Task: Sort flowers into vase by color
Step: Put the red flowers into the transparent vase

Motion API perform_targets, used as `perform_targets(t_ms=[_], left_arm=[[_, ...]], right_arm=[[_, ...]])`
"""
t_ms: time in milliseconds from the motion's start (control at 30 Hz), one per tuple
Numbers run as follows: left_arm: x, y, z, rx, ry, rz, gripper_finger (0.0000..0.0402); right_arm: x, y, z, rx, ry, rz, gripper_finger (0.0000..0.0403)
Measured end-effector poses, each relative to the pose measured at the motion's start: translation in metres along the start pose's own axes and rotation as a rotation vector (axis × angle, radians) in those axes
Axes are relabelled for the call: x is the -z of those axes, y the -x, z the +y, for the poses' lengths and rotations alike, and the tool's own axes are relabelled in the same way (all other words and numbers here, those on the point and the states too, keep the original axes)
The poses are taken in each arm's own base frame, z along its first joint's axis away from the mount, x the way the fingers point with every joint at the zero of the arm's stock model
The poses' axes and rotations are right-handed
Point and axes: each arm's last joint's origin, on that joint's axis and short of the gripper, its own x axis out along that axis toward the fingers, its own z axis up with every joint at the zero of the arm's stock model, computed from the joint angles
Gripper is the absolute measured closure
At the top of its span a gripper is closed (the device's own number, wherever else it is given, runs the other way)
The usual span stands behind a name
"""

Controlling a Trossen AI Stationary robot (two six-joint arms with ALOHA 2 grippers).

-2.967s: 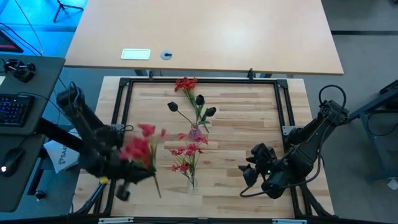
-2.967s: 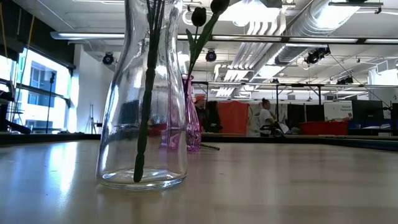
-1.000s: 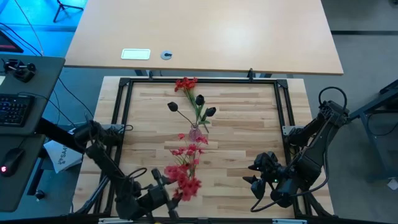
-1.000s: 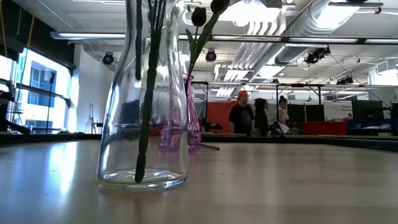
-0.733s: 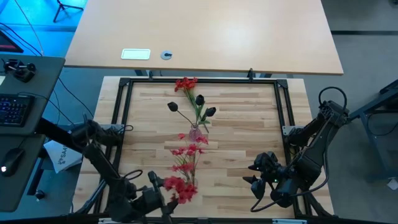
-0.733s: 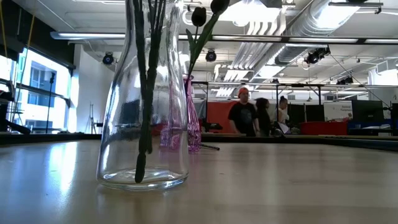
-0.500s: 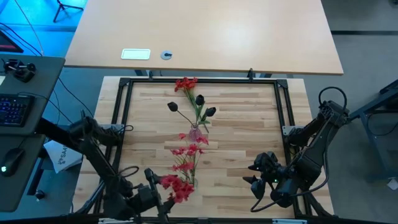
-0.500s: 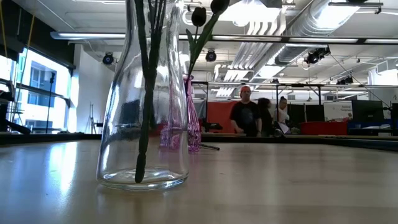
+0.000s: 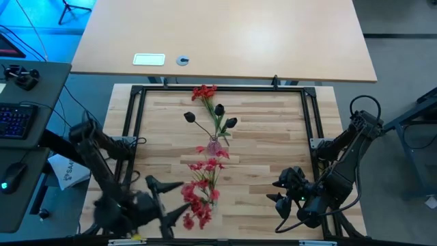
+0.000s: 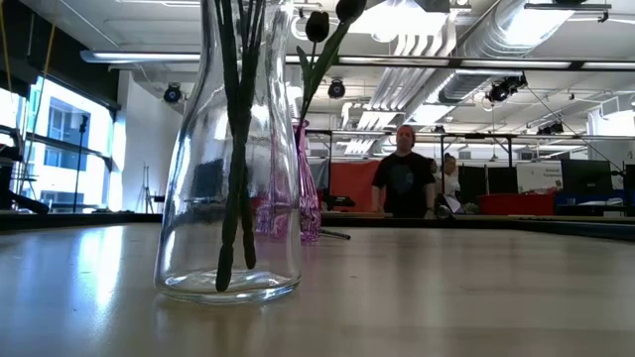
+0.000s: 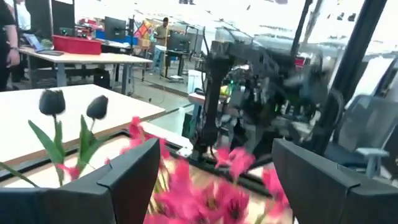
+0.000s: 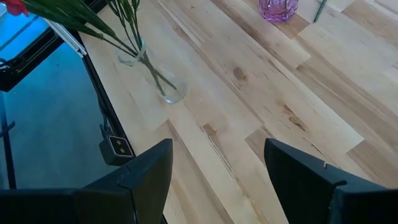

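A clear glass vase (image 10: 228,198) stands near the table's front edge with several red flowers (image 9: 194,203) in it, their stems down at its bottom (image 10: 234,253). My left gripper (image 9: 169,203) hovers open just to the left of the blossoms. In the left wrist view the red flowers (image 11: 205,193) show between its spread fingers. Behind stands a purple vase (image 9: 214,145) with dark flowers (image 9: 220,109). One more red flower (image 9: 203,92) lies on the table at the far edge. My right gripper (image 9: 274,193) waits open at the near right.
A black frame (image 9: 133,123) borders the wooden table top. Bare wood (image 12: 261,93) lies between the vases and my right gripper (image 12: 217,168). People stand in the room beyond the table (image 10: 402,183).
My left gripper has opened and let go of the red bunch, but still hovers close beside it. The bunch's stem has slid down inside the clear vase until it reached the bottom, and the blossoms now lean out over the vase's left side.
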Motion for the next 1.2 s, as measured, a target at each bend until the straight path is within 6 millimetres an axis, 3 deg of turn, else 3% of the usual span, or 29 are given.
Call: perform_targets(t_ms=[200, 333, 400, 500, 633, 767, 867, 1033, 1200], left_arm=[[-0.046, 0.003, 0.028, -0.089, 0.017, 0.015, 0.0105], [-0.073, -0.001, 0.056, -0.118, 0.098, 0.008, 0.0105], [-0.074, -0.005, 0.071, -0.139, 0.114, 0.002, 0.0105], [-0.059, -0.008, 0.095, -0.154, 0.209, -0.015, 0.0105], [-0.016, -0.006, 0.127, -0.075, 0.451, -0.034, 0.0105], [0.033, -0.006, 0.158, -0.061, 0.657, -0.030, 0.0105], [0.056, -0.011, 0.175, -0.050, 0.736, -0.025, 0.0105], [0.074, -0.030, 0.201, -0.044, 0.712, -0.008, 0.0105], [0.081, -0.061, 0.238, 0.014, 0.632, 0.157, 0.0105]], right_arm=[[-0.004, -0.003, 0.000, 0.012, -0.014, -0.032, 0.0155], [-0.012, -0.023, 0.001, 0.067, -0.058, -0.033, 0.0155], [-0.016, -0.036, 0.002, 0.097, -0.050, -0.025, 0.0155], [-0.017, -0.055, 0.004, 0.134, -0.006, 0.039, 0.0155], [-0.014, -0.074, 0.004, 0.173, 0.054, 0.115, 0.0155], [-0.015, -0.076, 0.003, 0.201, 0.112, 0.059, 0.0155], [-0.019, -0.072, -0.001, 0.234, 0.120, 0.004, 0.0155], [-0.035, -0.077, -0.012, 0.303, 0.096, -0.011, 0.0155], [-0.067, -0.094, -0.028, 0.352, 0.034, 0.036, 0.0155]])
